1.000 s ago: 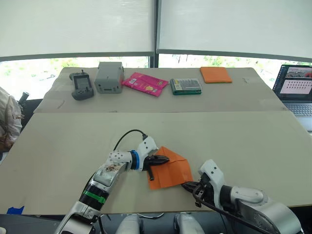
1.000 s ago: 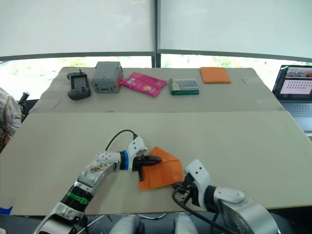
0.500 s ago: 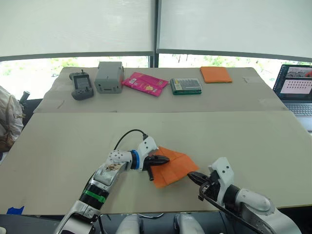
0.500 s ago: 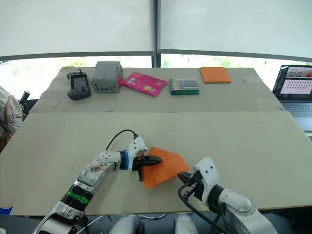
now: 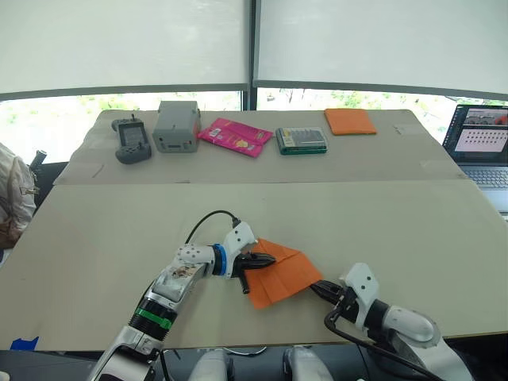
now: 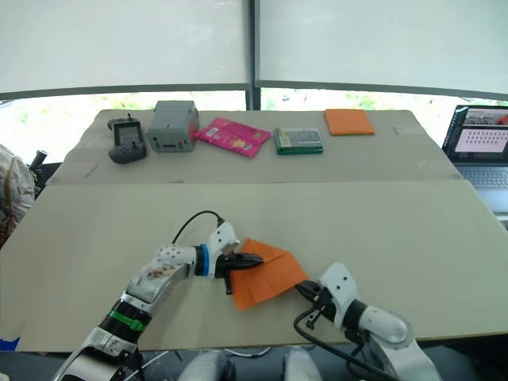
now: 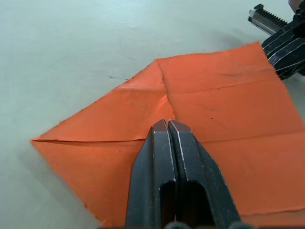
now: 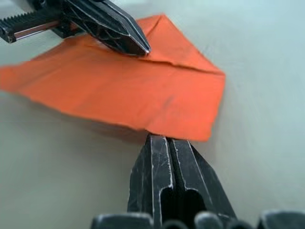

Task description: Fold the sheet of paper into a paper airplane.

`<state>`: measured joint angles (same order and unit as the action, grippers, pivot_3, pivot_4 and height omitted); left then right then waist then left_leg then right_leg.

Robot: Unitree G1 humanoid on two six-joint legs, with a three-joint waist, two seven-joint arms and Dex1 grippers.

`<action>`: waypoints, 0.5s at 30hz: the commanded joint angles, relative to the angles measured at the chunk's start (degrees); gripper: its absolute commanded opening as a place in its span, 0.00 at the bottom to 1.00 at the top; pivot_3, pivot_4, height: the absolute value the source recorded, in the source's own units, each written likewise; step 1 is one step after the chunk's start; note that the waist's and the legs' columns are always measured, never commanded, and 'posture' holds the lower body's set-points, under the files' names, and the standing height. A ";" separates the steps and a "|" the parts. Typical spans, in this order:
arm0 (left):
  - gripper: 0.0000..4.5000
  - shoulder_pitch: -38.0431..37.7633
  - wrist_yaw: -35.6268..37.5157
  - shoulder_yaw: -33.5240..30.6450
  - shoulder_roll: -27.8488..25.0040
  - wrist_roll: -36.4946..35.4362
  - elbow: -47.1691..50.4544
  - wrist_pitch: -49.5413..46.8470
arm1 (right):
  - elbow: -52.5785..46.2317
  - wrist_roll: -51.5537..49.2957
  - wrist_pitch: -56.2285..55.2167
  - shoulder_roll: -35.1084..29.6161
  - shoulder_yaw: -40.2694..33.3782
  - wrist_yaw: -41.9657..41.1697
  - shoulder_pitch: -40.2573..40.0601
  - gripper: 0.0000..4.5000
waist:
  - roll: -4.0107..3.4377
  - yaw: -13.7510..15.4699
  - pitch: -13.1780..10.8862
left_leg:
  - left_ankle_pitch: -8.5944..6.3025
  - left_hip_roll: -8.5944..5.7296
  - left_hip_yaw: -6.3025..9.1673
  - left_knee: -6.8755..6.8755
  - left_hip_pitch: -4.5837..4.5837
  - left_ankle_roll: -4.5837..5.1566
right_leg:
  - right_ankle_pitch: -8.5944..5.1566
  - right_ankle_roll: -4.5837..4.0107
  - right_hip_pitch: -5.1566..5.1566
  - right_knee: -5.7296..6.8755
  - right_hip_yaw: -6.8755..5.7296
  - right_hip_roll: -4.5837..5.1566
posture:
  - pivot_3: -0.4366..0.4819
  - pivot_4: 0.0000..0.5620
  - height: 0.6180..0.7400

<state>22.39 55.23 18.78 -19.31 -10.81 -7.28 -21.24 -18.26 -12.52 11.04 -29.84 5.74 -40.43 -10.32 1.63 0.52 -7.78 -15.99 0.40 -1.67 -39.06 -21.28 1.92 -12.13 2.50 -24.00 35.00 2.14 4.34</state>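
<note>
The sheet of paper [image 5: 282, 273] is bright orange, creased and partly folded, with a pointed end toward my left arm. It lies near the front of the near table. My left gripper [image 5: 267, 259] is shut, and its tip presses down on the paper where the creases meet [image 7: 167, 123]. My right gripper [image 5: 317, 288] is shut too, with its tip [image 8: 159, 139] at the paper's near right edge, which stands a little off the table. I cannot tell whether that edge is pinched.
On the far table stand a handheld controller [image 5: 132, 139], a grey box [image 5: 177, 125], a pink packet [image 5: 236, 136], a green-edged box [image 5: 302, 140] and an orange pad [image 5: 350, 121]. A laptop [image 5: 480, 143] sits at the far right.
My right gripper has moved from the paper's front edge round to its right edge. The paper's near part has shifted and now looks flatter. The left gripper has stayed put.
</note>
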 commanded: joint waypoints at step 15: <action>0.01 -3.20 -1.12 -1.42 -4.95 0.85 2.68 -3.38 | 11.93 -0.87 -7.34 3.25 1.52 -5.23 11.22 0.00 | 0.01 -1.25 -0.01 | -0.02 0.11 -0.05 0.06 0.07 0.02 | 0.18 -0.32 -0.03 0.03 0.05 -0.08 | 0.48 0.27 1.00</action>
<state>20.42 54.82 17.06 -22.98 -11.07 -3.23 -22.41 -6.85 -12.52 5.38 -27.12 8.13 -45.52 0.02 1.64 -0.74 -7.80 -16.01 0.53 -1.72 -38.99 -21.21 1.94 -11.94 2.15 -24.03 35.04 2.19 4.23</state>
